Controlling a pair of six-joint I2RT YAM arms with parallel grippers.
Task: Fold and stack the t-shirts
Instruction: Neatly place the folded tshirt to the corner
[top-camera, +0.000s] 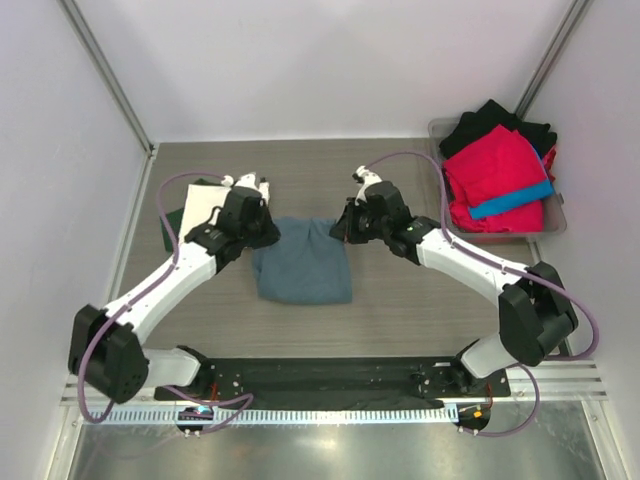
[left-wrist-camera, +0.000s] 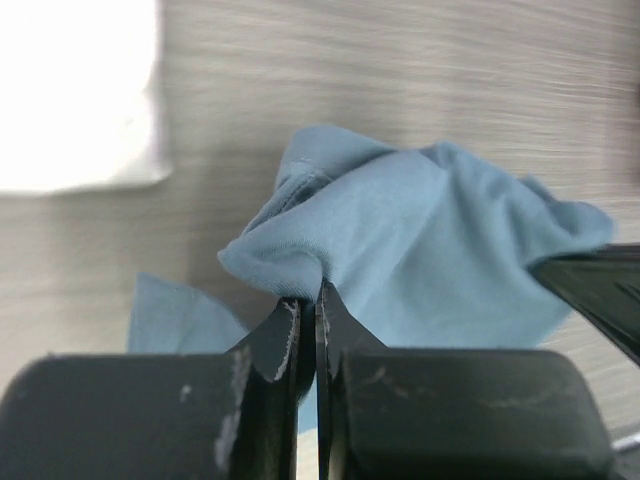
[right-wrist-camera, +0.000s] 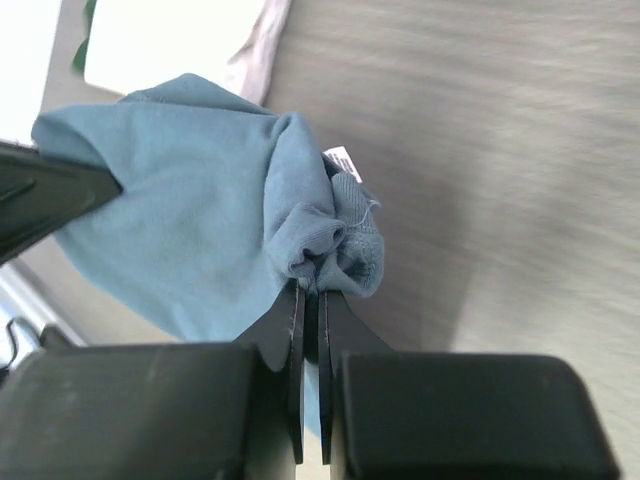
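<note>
Slate blue-grey cloth, one t-shirt (top-camera: 303, 265), lies near the middle of the grey wood-grain surface (top-camera: 400, 300), bunched and lifted along its far edge and flat toward the near edge. The left pincer (top-camera: 266, 228) is closed on the shirt's far left corner; the left wrist view shows its two fingers pressed together with a fold of blue-grey fabric pinched between the tips. The right pincer (top-camera: 341, 228) is closed on the far right corner, at the collar, where a small white label (right-wrist-camera: 342, 160) shows just above the clamped fabric. The cloth between the two grips is gathered into soft ridges.

Toward the far left corner of the surface a folded cream-white t-shirt (top-camera: 205, 205) lies on top of a dark green t-shirt (top-camera: 173, 222), whose edge shows along the left side. This stack sits just beside the left pincer, apart from the blue-grey shirt.

At the far right corner a grey bin (top-camera: 556, 222) holds loose shirts: a red one (top-camera: 495, 170) on top, a black one (top-camera: 490, 120) behind it, and a bright blue one (top-camera: 510, 200) as a strip across the red.
</note>
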